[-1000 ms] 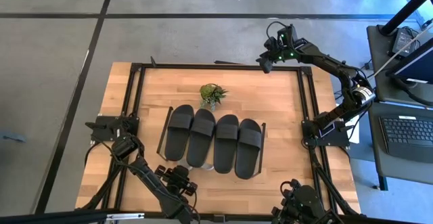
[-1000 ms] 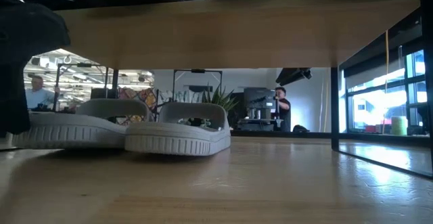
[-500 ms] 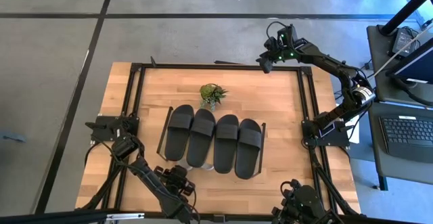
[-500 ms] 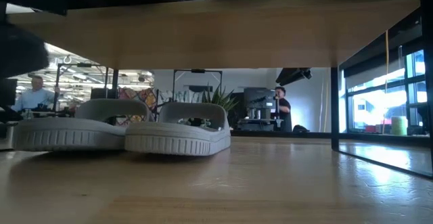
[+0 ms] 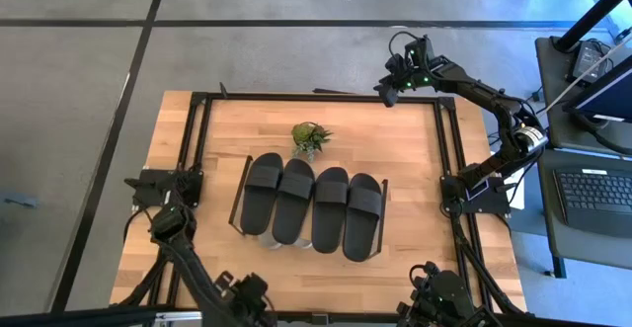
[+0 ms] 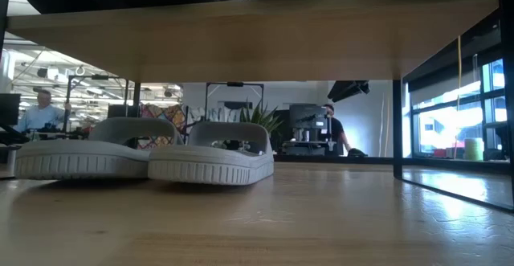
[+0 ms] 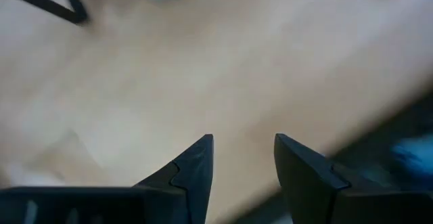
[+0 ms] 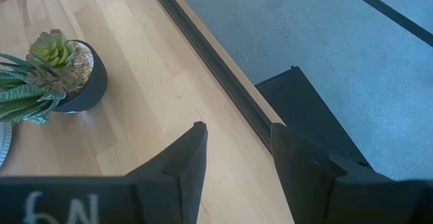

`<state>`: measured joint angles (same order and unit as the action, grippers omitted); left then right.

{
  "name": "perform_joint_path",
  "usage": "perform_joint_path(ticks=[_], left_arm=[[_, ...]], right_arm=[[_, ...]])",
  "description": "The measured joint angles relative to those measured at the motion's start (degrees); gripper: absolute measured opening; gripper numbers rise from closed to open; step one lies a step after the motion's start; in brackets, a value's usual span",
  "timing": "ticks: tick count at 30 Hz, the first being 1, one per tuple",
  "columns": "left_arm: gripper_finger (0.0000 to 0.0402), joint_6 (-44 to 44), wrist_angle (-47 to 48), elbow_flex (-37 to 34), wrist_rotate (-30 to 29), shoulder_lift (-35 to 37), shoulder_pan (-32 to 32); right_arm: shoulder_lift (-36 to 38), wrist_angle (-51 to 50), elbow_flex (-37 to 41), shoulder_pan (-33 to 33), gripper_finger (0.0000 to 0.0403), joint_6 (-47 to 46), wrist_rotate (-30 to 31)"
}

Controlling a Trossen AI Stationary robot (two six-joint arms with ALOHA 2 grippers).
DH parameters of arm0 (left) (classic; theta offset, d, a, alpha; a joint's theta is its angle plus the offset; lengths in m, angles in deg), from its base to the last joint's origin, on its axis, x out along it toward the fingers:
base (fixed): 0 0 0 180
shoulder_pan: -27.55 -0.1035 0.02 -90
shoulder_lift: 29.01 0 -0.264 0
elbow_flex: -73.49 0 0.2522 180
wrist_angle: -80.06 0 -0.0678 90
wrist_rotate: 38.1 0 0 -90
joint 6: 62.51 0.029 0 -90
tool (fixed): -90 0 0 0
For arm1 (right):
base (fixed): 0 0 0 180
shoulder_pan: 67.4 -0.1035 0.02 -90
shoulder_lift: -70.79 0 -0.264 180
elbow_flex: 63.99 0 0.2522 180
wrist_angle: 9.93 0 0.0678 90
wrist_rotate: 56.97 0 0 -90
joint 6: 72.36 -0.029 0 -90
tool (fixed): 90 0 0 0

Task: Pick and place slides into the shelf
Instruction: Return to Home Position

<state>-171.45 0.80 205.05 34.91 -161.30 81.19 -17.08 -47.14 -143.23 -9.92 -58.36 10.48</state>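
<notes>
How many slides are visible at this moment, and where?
6. Four black slides side by side on the shelf; two white slides side by side under it. None seem hidden.

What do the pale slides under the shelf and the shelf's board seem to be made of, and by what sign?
Pale slides: probably moulded rubber or foam, matte, judging by the one-piece shape and ribbed sole edge.
Shelf board: looks like light wood with a smooth, even tan underside; solid or veneer, cannot tell.
</notes>
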Motion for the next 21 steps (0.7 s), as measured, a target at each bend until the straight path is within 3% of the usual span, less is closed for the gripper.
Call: perform_joint_path(ticks=[7,11,15,21], left_arm=[[0.0147,-5.71,3.01,13.04,-1.17,0.20,0.71],[0.0147,-4.42,3.21,14.04,-8.80,2.94,-0.90],[0.0147,6.37,3.03,14.08,-19.35,7.34,-3.79],[0.0147,25.64,3.04,14.09,-27.09,17.67,-8.78]], right_arm=[[0.00,0.03,0.00,-0.01,0.0165,-0.05,0.00],[0.00,-0.05,0.02,0.00,0.0165,-0.50,-0.02],[0.00,-0.27,0.02,-0.02,0.0165,-3.21,-0.06],[0.00,-2.06,0.02,-0.09,0.0165,-3.23,-0.08]])
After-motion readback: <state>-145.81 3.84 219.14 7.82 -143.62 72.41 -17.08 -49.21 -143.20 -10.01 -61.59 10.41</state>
